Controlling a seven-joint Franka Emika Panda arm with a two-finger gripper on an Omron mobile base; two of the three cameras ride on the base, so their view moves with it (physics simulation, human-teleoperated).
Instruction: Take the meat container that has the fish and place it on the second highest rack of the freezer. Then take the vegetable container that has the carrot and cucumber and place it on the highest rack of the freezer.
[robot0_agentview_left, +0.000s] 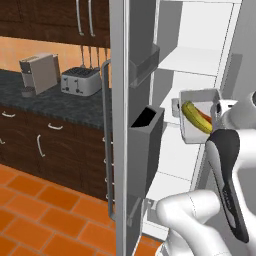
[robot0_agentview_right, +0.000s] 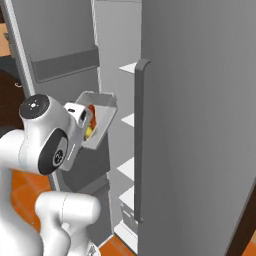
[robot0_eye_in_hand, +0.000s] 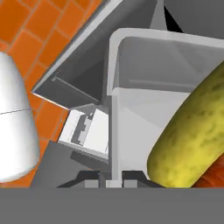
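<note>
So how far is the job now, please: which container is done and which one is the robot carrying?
In hand: the gripper is shut on the wall of the vegetable container, with cucumber and carrot inside, held tilted in front of the open freezer's shelves. Left: setting it on the highest rack. Whether the fish container already sits on the second highest rack, I cannot tell.

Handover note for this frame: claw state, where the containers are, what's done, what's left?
Claw: shut on the vegetable container, gripping its wall.
Container: tilted, held in the air before the open freezer's shelves, not on any rack. Cucumber and carrot inside.
Fish container: I cannot spot it, so step one is unconfirmed.
Left: level the container, set it on the highest rack, release, then check for the fish container.
</note>
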